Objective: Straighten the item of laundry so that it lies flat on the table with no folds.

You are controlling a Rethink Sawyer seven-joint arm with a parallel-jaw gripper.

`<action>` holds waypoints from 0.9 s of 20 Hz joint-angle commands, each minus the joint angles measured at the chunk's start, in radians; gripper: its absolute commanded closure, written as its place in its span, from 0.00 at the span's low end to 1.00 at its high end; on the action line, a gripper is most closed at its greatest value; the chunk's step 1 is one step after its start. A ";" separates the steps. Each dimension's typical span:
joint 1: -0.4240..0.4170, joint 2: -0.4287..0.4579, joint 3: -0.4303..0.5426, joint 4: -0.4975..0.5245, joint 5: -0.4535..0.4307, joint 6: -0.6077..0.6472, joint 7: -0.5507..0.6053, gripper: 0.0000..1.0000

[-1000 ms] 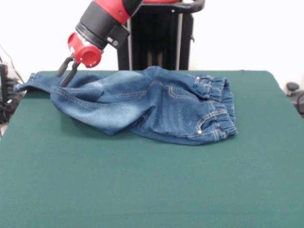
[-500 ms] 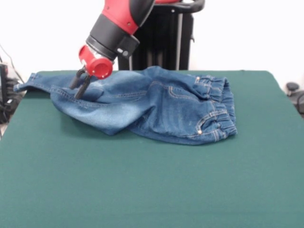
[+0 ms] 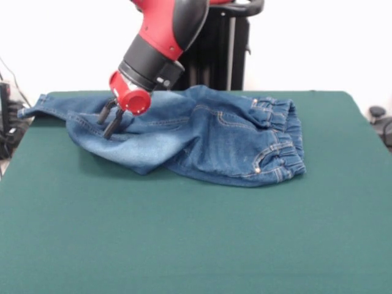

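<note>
Jeans (image 3: pixel 202 138): lie on the far half of the table (image 3: pixel 196 239), rumpled, with one leg folded over the other.
Long axis: runs across the picture; the waistband points to the picture's right, and a thin leg end trails to the far left edge.
Folds: a thick doubled edge shows along the near side, left of centre; the cloth is far from flat.
Change: over the last second the gripper (image 3: pixel 109 122) has travelled from the far left leg end toward the middle and dropped lower; the jeans themselves have not shifted.
Gripper now: its tips sit at or just above the denim on the left leg.
Fingers: two dark prongs stand slightly apart, holding nothing.
Meaning: it looks to be picking a new grasp spot on the folded leg; no straightening is done yet.
</note>
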 commanded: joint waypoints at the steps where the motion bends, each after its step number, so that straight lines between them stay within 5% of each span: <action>1: 0.036 0.080 0.105 -0.037 0.069 -0.096 0.131 0.00; 13: 0.073 0.138 0.080 -0.058 0.099 -0.158 0.073 0.00; 14: 0.075 0.139 0.075 -0.063 0.083 -0.154 0.054 1.00; 18: 0.079 0.112 0.079 -0.049 0.080 -0.130 0.063 1.00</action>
